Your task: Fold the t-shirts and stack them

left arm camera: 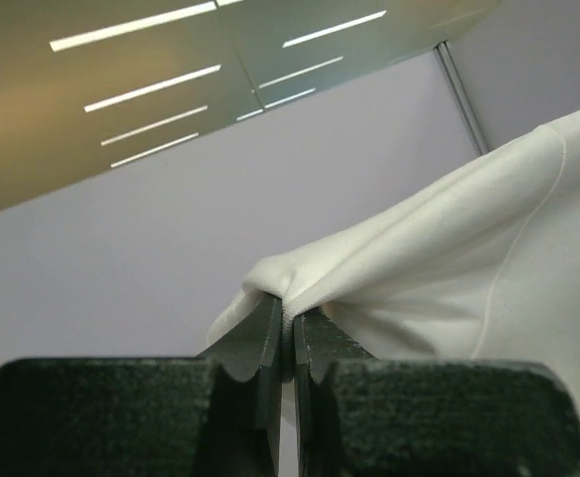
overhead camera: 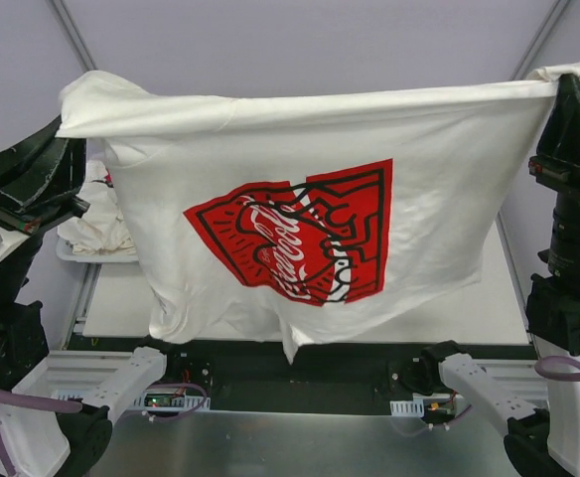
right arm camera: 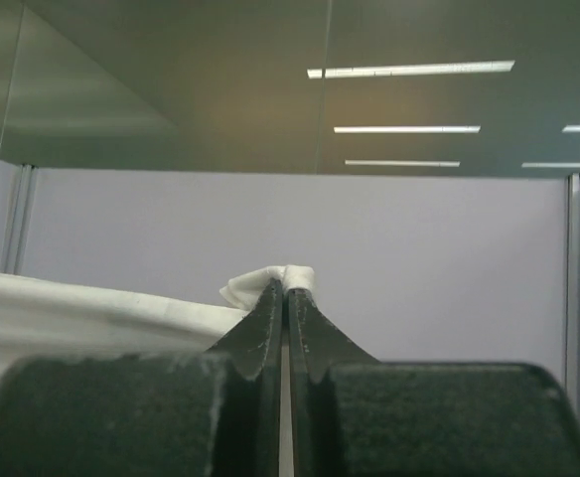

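One off-white t-shirt (overhead camera: 270, 149) with a red and white print hangs spread wide above the table, its top edge pulled taut between both arms. My left gripper (overhead camera: 74, 127) is shut on the shirt's upper left corner. In the left wrist view the cloth (left arm camera: 449, 268) bunches out of the closed left gripper (left arm camera: 290, 316). My right gripper (overhead camera: 566, 74) is shut on the upper right corner. The right wrist view shows a small fold of fabric (right arm camera: 270, 283) pinched in that gripper (right arm camera: 286, 288). More crumpled t-shirts (overhead camera: 96, 224) lie heaped at the left, partly hidden by the hanging shirt.
The heap rests in a white basket (overhead camera: 91, 255) at the table's left edge. The pale table (overhead camera: 449, 308) lies behind and below the hanging shirt. Both arm bases (overhead camera: 121, 383) stand at the near edge. Grey partition walls surround the cell.
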### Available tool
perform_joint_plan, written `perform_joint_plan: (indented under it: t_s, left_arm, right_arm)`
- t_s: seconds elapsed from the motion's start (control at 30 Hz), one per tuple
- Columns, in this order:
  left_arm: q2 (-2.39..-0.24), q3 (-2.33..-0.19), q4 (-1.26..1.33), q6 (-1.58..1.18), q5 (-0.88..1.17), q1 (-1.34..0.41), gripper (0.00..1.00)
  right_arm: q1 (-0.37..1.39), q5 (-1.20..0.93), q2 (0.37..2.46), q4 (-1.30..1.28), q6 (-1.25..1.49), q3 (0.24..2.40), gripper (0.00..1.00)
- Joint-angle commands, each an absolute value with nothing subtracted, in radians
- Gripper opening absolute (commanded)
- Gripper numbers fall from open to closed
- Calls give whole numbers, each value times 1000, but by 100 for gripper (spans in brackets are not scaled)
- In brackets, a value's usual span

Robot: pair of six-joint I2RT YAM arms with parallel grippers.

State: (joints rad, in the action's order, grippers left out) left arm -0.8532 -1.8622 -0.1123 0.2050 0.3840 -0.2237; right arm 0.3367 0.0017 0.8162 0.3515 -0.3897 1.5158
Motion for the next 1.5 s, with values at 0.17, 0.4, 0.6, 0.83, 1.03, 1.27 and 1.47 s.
perform_joint_plan:
  t_s: [0.17,0.4,0.6,0.83,1.03,1.27,1.47]
  left_arm:
    - [-850,-1977,205,310,397,-221,0]
    - [-808,-2033,225,304,425,-216,0]
    - [-790,-1982,264,279,431,-215,0]
    - [-808,-1881,342,271,422,-215,0]
    - [-955,-1744,432,331,300,-215,0]
    - [-1398,-1897,519,380,180,-204,0]
    - [-1592,-2016,578,313,224,-158,0]
  right_arm:
    - [322,-44,884,597,-541,1686,1]
    - [322,-83,844,607,-549,1709,1]
    - [321,-83,801,650,-555,1649,1]
    - [321,-61,822,687,-613,1588,1]
    - [321,24,949,730,-663,1526,1]
    - [276,97,1375,765,-713,1698,1]
    - [206,78,1637,753,-595,1894,1]
